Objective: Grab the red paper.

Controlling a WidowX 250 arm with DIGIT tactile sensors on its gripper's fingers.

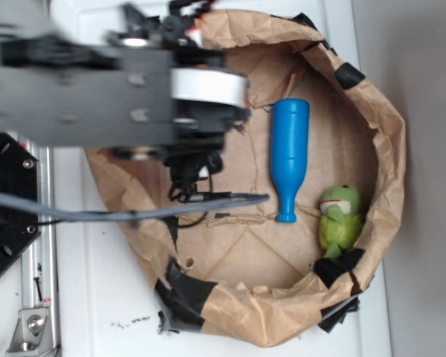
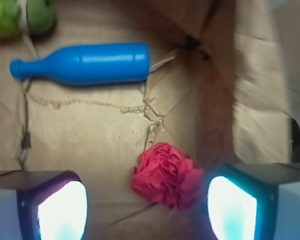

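**Red paper between the spread claw fingers**

In the wrist view the red paper (image 2: 166, 175), a ruffled wad, lies on the brown paper lining (image 2: 90, 130) in the lower middle of the frame, nearer the right finger; the claw (image 2: 145, 205) stands wide, holding nothing, its fingers (image 2: 62, 207) lit at the lower corners; the blue bottle (image 2: 82, 63) lies on its side in the upper left, well apart from the wad; a green plush toy (image 2: 20, 17) sits in the top left corner; in the exterior view the arm (image 1: 111, 82) hides the wad, and the lining rests on a white desk (image 1: 97, 297).
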